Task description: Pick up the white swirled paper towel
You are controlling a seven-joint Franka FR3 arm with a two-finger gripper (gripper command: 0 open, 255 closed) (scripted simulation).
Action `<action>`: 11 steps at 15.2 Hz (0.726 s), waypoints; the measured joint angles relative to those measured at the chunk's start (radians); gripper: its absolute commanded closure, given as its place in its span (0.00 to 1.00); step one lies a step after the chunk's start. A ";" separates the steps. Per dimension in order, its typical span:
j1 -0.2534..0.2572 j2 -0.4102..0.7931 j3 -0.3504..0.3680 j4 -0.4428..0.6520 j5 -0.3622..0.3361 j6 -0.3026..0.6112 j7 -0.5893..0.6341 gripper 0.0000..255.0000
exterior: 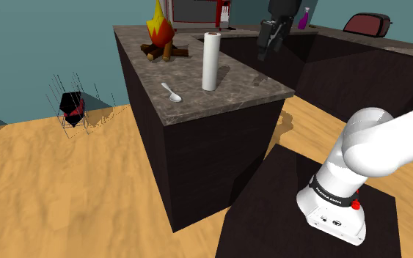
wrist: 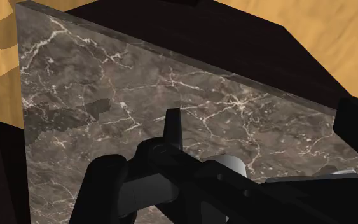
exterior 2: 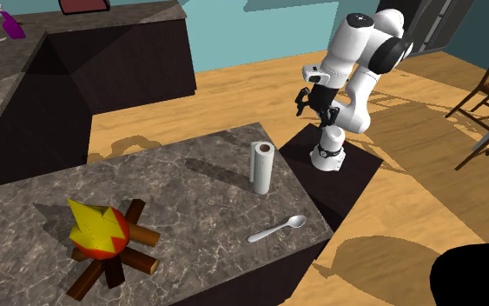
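Room: kitchen, wood floor, teal walls, dark cabinets.
Surface [exterior: 234, 91]: dark marble top w/ pale veins; carries all 3 things.
Paper towel [exterior: 210, 62]: white roll at the end of the surface nearest my stand, not far from the edge. In the second exterior view it's at [exterior 2: 261, 168].
Why there: I reckon it's on its flat end, so it sits stable w/o support, and that end is the easiest for me to reach.
Roll axis: long axis vertical, upright. Core hole faces the ceiling, curved side faces out all round.
Spoon [exterior: 172, 91]: lies flat near the roll, not touching it.
Toy campfire [exterior: 161, 37]: further along the surface, well apart from the roll.
Jaws: fingers stand apart, nothing between them, holding nothing.
Jaws position: above roll height, well apart from it. Wrist view looks down across bare marble [wrist: 107, 95].
Why held so: prob. pre-approach; spread fingers are ready to straddle the roll.
Next move, my guess: come down from above, fingers either side of the curved wall at the top end, since a vertical axis suits a pinch from above.
Risk: roll is tall on a small base, so a nudge could tip it.
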 measured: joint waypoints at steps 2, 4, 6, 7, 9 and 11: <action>-0.004 0.018 0.000 0.014 0.002 0.007 0.008 0.00; -0.015 0.077 0.003 0.061 0.009 0.027 0.035 0.00; -0.026 0.141 0.010 0.106 0.018 0.056 0.072 0.00; -0.032 0.179 0.012 0.137 0.021 0.069 0.090 0.00; -0.043 0.252 0.018 0.202 0.029 0.087 0.127 0.00; -0.055 0.313 0.017 0.263 0.034 0.099 0.156 0.00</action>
